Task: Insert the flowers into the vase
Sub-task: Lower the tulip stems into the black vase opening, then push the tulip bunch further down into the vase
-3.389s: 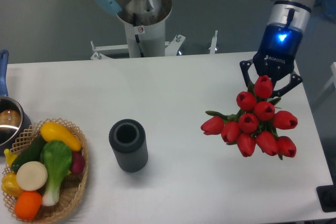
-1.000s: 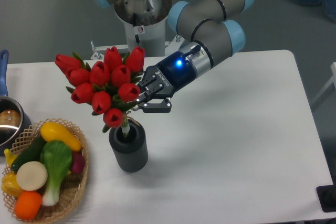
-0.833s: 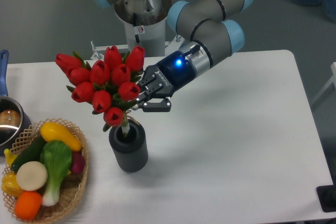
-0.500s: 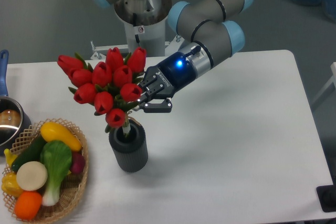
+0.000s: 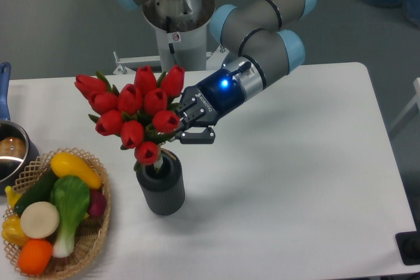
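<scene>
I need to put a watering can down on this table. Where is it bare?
Bare: the right half of the table, right of the vase and gripper. Crowded: the left edge, with the wicker basket and pot, under the flowers.

Bright, even light from above fills the view, with no dim corners. The white bench (image 5: pixel 295 181) is close to overexposed, showing little surface texture. Shadows are soft and short: a pale one lies on the bench to the right of the vase (image 5: pixel 160 185), and a fainter one spreads under the arm. A blue lamp on the wrist (image 5: pixel 225 84) glows with a small bloomed spot. The pot (image 5: pixel 12 152) at the left edge carries sharp glints. Focus is crisp overall; the flowers (image 5: pixel 134 113) are saturated red, their detail slightly flattened. Straight edges show no clear bending
</scene>
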Available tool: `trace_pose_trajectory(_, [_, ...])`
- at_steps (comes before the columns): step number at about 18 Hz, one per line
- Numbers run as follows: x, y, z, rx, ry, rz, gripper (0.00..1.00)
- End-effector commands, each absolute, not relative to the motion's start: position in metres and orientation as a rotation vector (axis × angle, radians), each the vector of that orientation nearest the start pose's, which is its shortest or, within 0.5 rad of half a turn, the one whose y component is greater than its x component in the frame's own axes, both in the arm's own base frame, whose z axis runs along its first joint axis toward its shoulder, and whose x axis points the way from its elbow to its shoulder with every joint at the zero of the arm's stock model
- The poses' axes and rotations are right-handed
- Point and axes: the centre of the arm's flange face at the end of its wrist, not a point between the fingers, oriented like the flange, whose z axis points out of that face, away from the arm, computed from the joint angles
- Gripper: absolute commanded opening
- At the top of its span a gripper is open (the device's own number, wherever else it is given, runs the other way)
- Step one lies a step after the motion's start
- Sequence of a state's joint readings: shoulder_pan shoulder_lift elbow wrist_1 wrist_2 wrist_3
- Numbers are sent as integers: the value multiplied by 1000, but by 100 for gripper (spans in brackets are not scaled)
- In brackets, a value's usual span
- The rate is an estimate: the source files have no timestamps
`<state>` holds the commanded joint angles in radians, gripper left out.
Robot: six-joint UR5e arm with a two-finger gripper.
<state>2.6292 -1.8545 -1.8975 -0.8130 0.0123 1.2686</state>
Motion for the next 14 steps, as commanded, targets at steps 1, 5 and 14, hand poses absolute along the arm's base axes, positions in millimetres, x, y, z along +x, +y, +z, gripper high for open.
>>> trace_pose_trajectory(1, [-356,467,358,-1582,283,-520,11])
trace_pose_trajectory(5, [-354,467,341,-1576,306,-500,12])
trace_pose_trajectory(14, [-349,465,323,-1577,303,-506,12])
